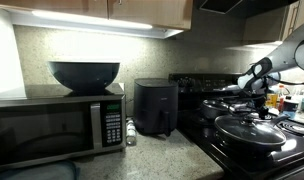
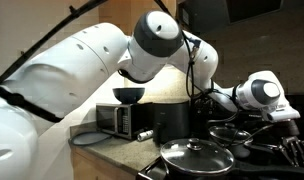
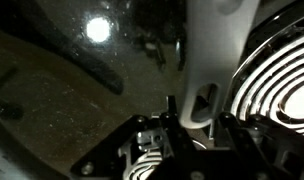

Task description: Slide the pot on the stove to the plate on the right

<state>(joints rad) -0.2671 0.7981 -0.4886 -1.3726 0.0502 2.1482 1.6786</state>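
Gripper position: low over the stove, at the end of the arm that reaches across the range in an exterior view. Finger state: part open. The fingers show only as dark shapes against a dark cooktop. The end of the pot's handle is seen between them.

Pot position: on the stove, behind the wide pan with the domed lid, towards the raised back panel. The lid of the pot is on. The gripper is at the pot's handle.

Probable target: a coil burner plate fills the right side of the wrist view and carries no cookware. The gripper is closer to the pot than to the destination.

Task status, as a judgement:
1. Approach to the pot: completed.
2. Contact with the pot wall or lid knob: not yet made.
3. Slide to the plate on the right: not started. The pot appears to sit on its starting burner.
4. Release and retreat: pending.

Other items: the air fryer and the microwave, with a dark bowl on top, stand on the tabletop beside the stove, well apart from the pot.
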